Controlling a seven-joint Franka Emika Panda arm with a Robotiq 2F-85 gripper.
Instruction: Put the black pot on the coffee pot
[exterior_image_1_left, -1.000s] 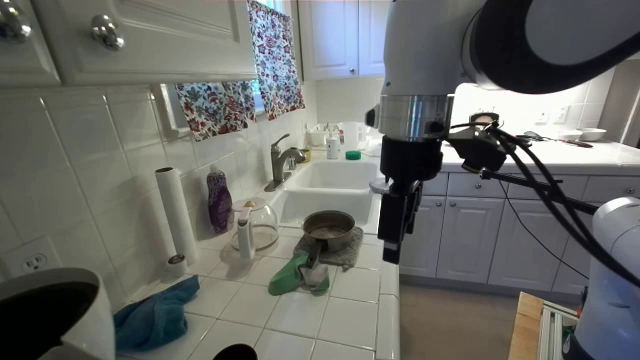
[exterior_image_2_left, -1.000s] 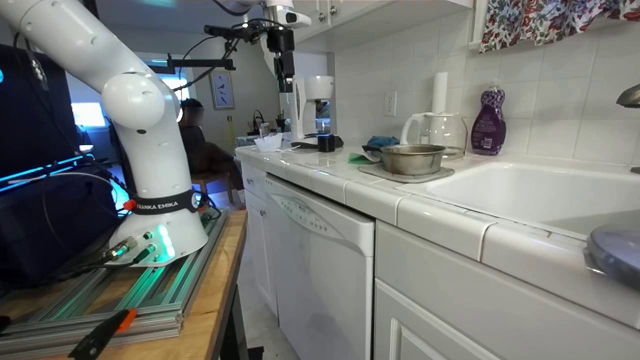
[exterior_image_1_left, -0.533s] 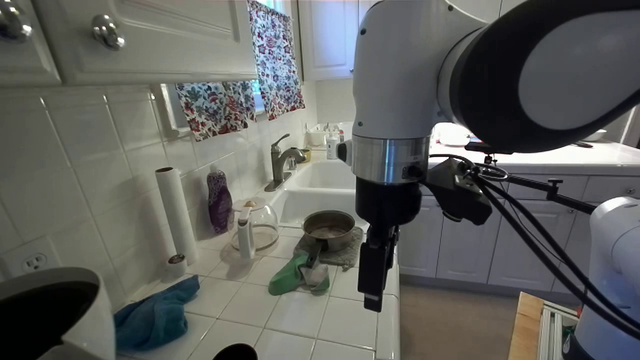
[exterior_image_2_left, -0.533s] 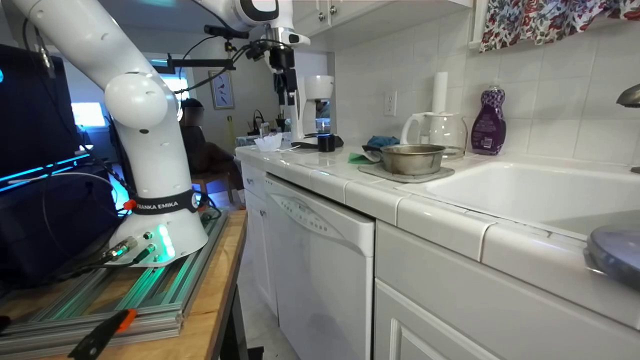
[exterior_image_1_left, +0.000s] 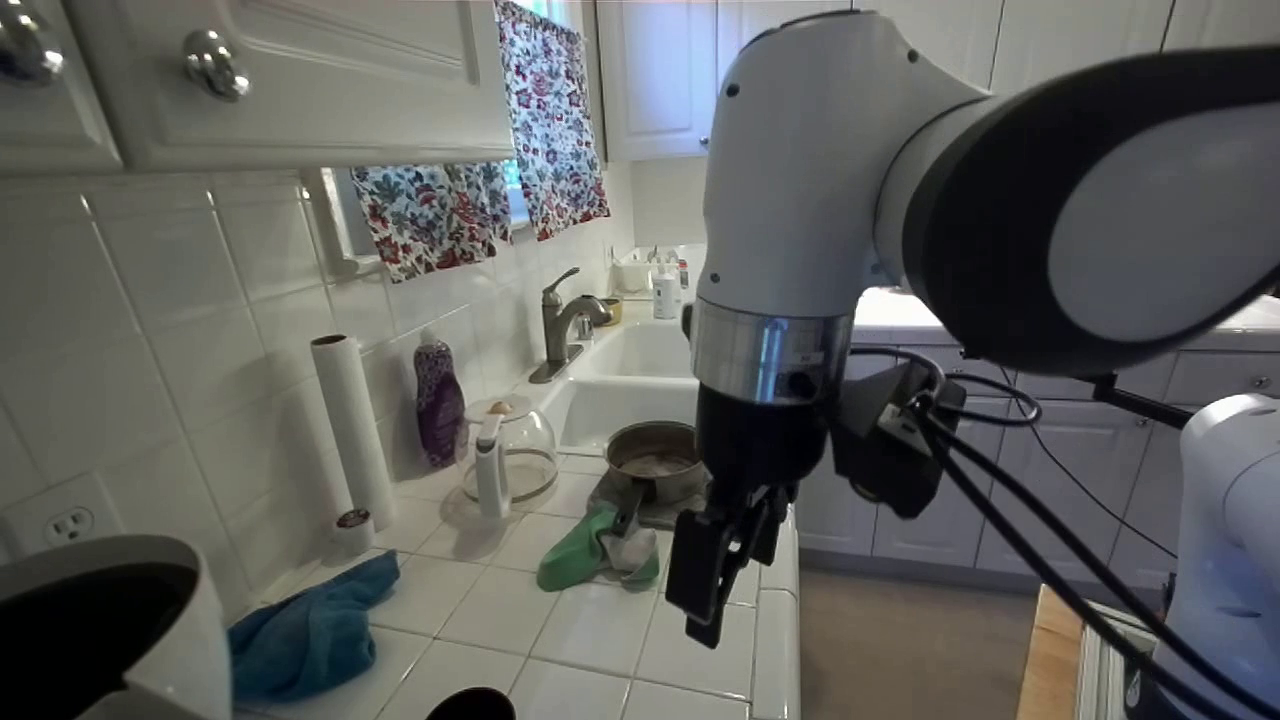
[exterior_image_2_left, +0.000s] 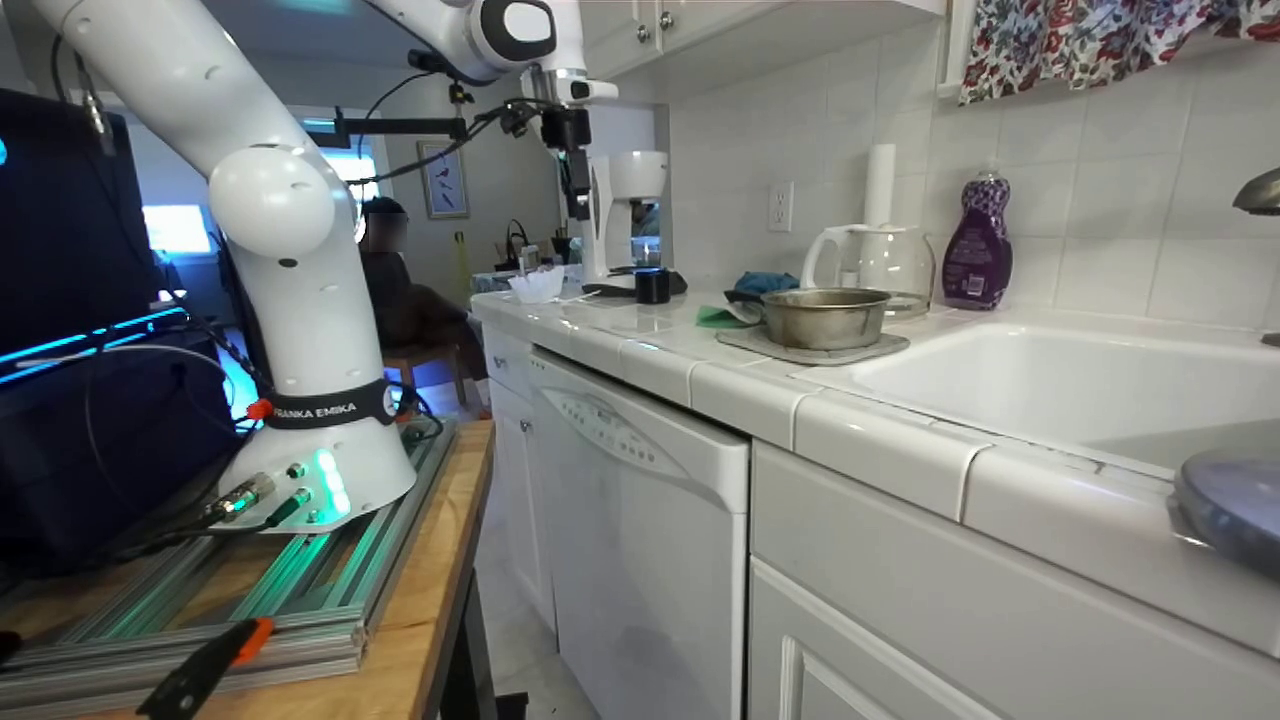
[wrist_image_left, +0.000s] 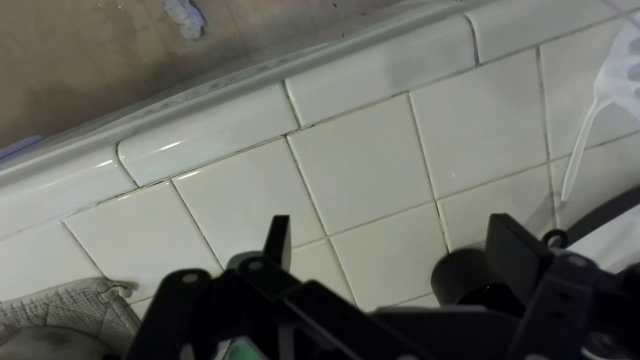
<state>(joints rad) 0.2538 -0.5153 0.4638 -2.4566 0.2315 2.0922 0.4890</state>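
The black pot, a small black cup, stands on the counter; its rim (exterior_image_1_left: 472, 704) is cut by the bottom edge in an exterior view. It shows whole in an exterior view (exterior_image_2_left: 653, 287) in front of the white coffee maker. In the wrist view the black pot (wrist_image_left: 457, 274) is partly hidden behind the right finger. The coffee pot, a clear glass carafe with a white handle, stands by the wall in both exterior views (exterior_image_1_left: 525, 450) (exterior_image_2_left: 895, 262). My gripper (wrist_image_left: 391, 227) is open and empty above the counter, near the black pot; it also shows in an exterior view (exterior_image_1_left: 735, 595).
A grey metal pot (exterior_image_1_left: 655, 455) sits on a grey mat beside the sink (exterior_image_2_left: 1100, 360). A green cloth (exterior_image_1_left: 575, 555), blue cloth (exterior_image_1_left: 315, 630), paper roll (exterior_image_1_left: 355, 430) and purple bottle (exterior_image_1_left: 438, 400) are nearby. The white coffee maker (exterior_image_2_left: 640, 175) stands behind the black pot. A white utensil (wrist_image_left: 582, 140) lies on the counter.
My gripper has moved down and across toward the counter's near end. It has turned, and its fingers are as far apart as before. The pots and the coffee pot have not moved.
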